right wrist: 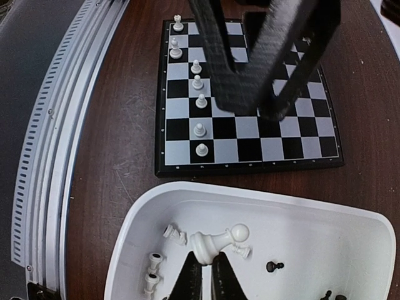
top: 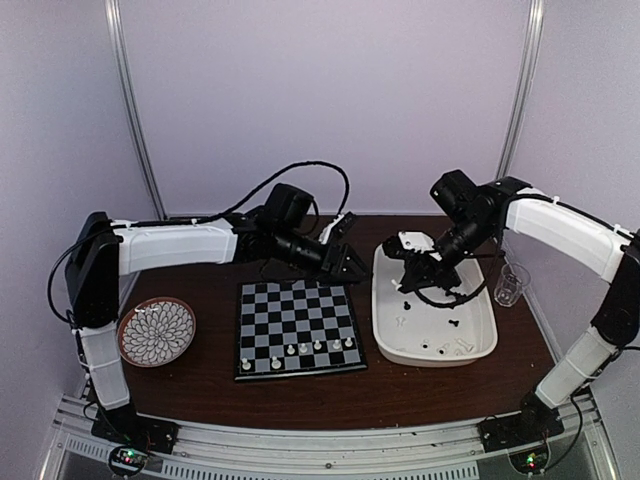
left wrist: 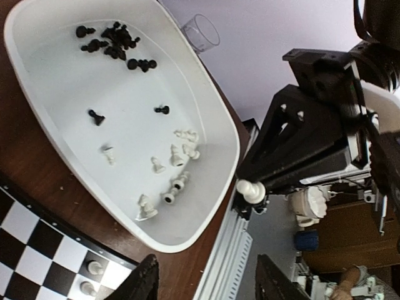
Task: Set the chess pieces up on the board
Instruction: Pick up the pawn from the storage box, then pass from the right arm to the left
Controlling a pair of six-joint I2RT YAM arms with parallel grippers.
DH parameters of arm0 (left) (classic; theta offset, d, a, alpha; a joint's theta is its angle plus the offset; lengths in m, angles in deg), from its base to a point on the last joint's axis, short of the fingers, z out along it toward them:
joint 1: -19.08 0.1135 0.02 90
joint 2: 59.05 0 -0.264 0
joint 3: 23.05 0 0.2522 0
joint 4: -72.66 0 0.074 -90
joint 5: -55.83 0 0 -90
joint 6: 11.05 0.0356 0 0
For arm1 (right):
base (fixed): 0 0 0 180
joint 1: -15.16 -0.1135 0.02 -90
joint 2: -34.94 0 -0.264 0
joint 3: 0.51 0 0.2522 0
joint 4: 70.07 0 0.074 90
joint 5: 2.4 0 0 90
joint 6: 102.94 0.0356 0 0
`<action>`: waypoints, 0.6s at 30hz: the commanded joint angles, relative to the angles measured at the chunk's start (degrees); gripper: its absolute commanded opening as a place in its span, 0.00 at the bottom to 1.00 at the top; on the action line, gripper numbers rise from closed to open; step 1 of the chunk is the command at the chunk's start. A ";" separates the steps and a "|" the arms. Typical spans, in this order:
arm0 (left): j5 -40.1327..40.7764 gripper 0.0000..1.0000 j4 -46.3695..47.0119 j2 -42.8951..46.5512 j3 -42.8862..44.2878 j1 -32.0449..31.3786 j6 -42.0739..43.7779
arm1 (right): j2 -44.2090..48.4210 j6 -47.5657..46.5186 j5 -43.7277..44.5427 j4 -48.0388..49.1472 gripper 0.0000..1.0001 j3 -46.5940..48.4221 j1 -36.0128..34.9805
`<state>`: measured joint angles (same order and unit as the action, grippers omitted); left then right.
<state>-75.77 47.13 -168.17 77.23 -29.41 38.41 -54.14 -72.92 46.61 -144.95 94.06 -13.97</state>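
The board [top: 290, 315] lies in the middle of the table, with several white chess pieces [top: 300, 348] standing along its near row. More chess pieces lie in a white tray [top: 440, 360], black ones [left wrist: 115, 42] at one end and white ones [left wrist: 178, 153] at the other. My right gripper [right wrist: 208, 262] is shut on the base of a large white pawn [right wrist: 219, 242], which it holds tilted above the tray [right wrist: 250, 195]. My left gripper [left wrist: 206, 275] hangs open and holds nothing, over the table between board [left wrist: 37, 250] and tray [left wrist: 164, 245]. It faces the held pawn [left wrist: 250, 189].
A round patterned plate [top: 156, 331] sits left of the board. A clear plastic cup [top: 510, 284] stands right of the tray. The left arm's fingers [right wrist: 262, 62] hang just right of the board. A metal rail [top: 320, 435] runs along the near edge.
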 commanded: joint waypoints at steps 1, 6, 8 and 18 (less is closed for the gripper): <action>-9.99 0.51 13.86 -2.18 0.77 0.59 -12.34 | 1.10 0.52 0.07 -2.19 0.06 1.70 -2.50; -13.14 0.45 24.07 -5.07 -0.45 0.45 -21.57 | 0.97 1.01 1.15 -1.66 0.07 2.41 -3.88; -13.84 0.43 24.22 -5.55 -0.37 0.35 -22.20 | 0.93 1.03 1.56 -1.65 0.07 2.74 -4.31; -14.50 0.36 17.38 -6.91 2.04 -0.69 -19.58 | 0.42 1.26 1.86 -1.40 0.07 3.90 -5.06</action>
<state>-88.21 64.42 -173.68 77.43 -29.57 18.74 -53.98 -72.49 47.83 -146.07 96.09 -18.43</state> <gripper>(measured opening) 0.380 0.069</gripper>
